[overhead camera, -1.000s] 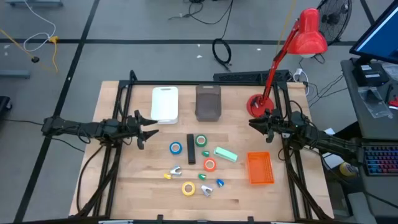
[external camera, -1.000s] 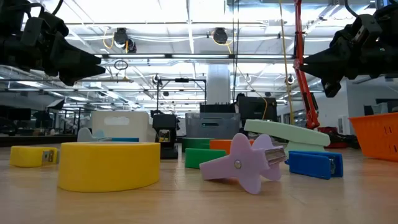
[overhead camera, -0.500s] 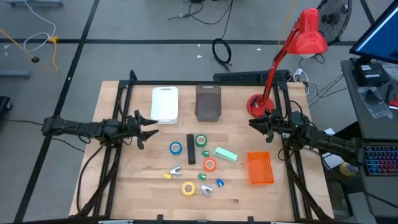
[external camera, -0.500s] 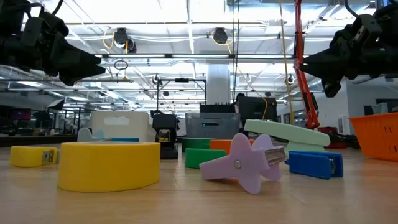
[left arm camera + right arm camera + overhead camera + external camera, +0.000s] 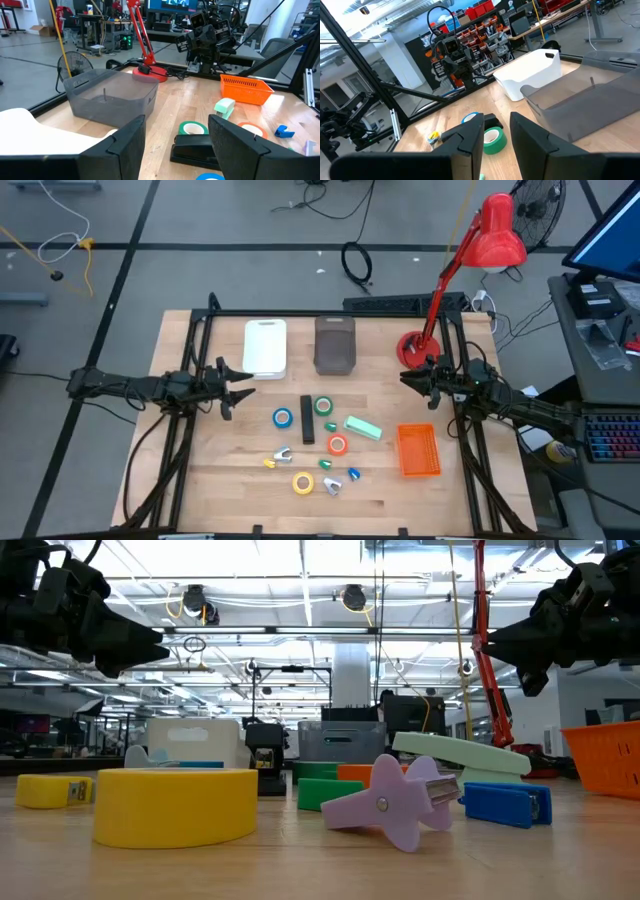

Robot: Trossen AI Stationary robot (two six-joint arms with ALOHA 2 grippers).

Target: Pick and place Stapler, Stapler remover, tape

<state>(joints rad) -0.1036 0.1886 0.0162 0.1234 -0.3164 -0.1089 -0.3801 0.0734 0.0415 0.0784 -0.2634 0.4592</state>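
Note:
Both grippers hover open above the table and touch nothing. My left gripper point(image 5: 243, 384) is over the left side, and my right gripper point(image 5: 404, 380) is over the right side near the lamp base. On the wood between them lie a black stapler point(image 5: 307, 420), a mint stapler point(image 5: 363, 428), and green tape point(image 5: 323, 406), blue tape point(image 5: 283, 418), orange tape point(image 5: 337, 445) and yellow tape point(image 5: 302, 482). Small staplers and staple removers sit near the front: yellow point(image 5: 278, 457), green point(image 5: 327, 464) and blue point(image 5: 353, 474) staplers, purple and grey-blue removers. The left wrist view shows the green tape point(image 5: 193, 128) and black stapler point(image 5: 196, 147).
A white bin point(image 5: 265, 347) and a grey bin point(image 5: 335, 345) stand at the far edge. An orange basket point(image 5: 418, 450) sits at the right. A red desk lamp point(image 5: 412, 348) stands at the far right corner. Black frame rails run along both sides.

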